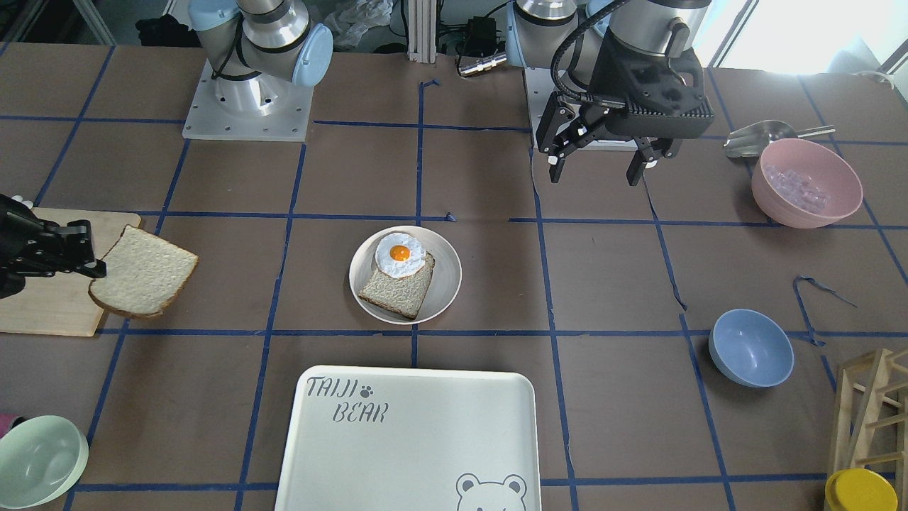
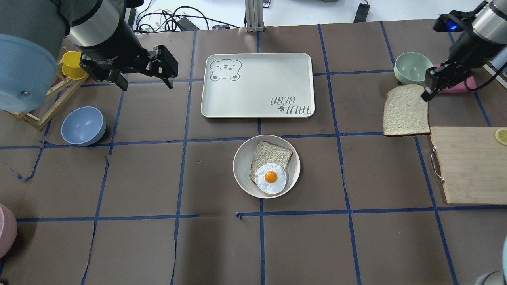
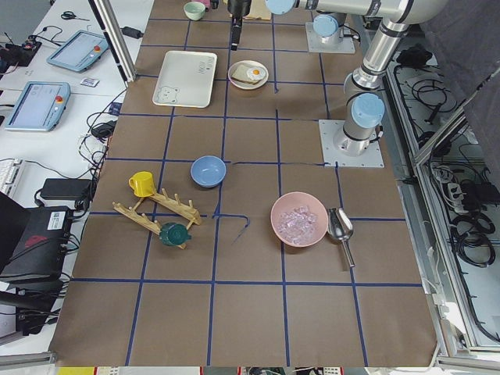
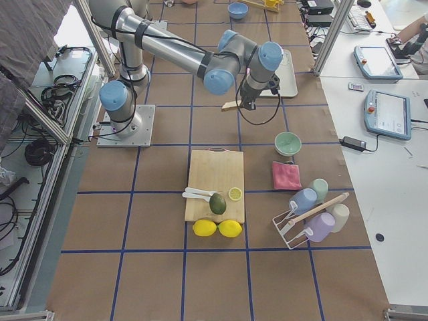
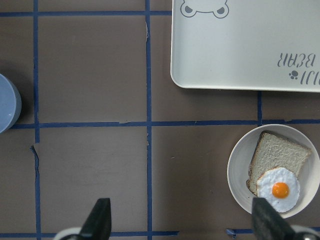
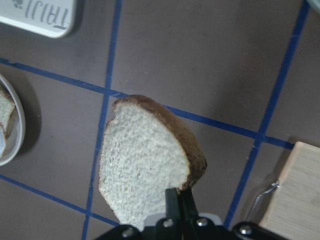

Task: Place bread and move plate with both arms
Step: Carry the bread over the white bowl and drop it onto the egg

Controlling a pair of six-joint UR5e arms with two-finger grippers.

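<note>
The plain bread slice (image 2: 406,111) hangs in the air beside the wooden cutting board (image 2: 467,162), pinched at one edge by my right gripper (image 2: 427,93), which is shut on it; it also shows in the right wrist view (image 6: 145,170) and the front view (image 1: 145,271). The round off-white plate (image 2: 242,166) sits mid-table and carries a smaller slice with a fried egg (image 2: 271,177). My left gripper (image 2: 144,81) hovers open and empty, high over the table's left part, well away from the plate (image 5: 239,175).
The "TAIJI BEAR" tray (image 2: 257,85) lies just beyond the plate. A blue bowl (image 2: 83,126) and a wooden rack with a yellow cup (image 2: 73,65) stand at left, a green bowl (image 2: 413,68) at right, a pink bowl (image 1: 806,182) and scoop near the left arm's base.
</note>
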